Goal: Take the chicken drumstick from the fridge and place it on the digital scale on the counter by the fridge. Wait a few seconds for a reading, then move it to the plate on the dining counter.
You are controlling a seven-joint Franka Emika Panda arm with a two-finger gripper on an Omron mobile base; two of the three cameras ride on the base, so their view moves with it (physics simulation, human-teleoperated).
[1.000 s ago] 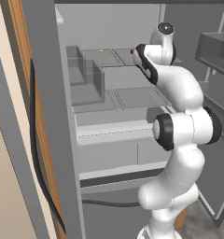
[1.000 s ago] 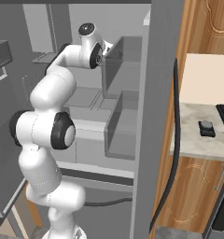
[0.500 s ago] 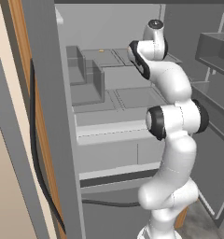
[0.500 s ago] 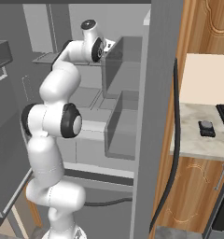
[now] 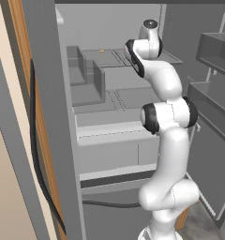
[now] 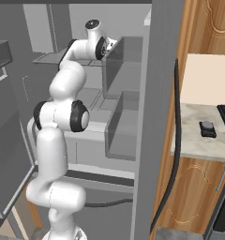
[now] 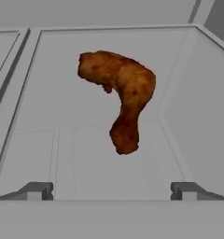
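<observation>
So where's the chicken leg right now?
In the hand view the drumstick lies on a pale fridge shelf, just ahead of the open gripper, untouched.

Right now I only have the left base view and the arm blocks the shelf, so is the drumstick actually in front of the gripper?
Observer: Yes. In the hand view the chicken drumstick lies on a pale fridge shelf, ahead of the gripper.
Operator: Are the fingers around it?
Observer: No. The jaws stand open and the drumstick lies beyond the fingertips, untouched.
Operator: Where's the scale?
Observer: In the right base view the digital scale sits on the counter to the right of the fridge, with nothing on it.
</observation>
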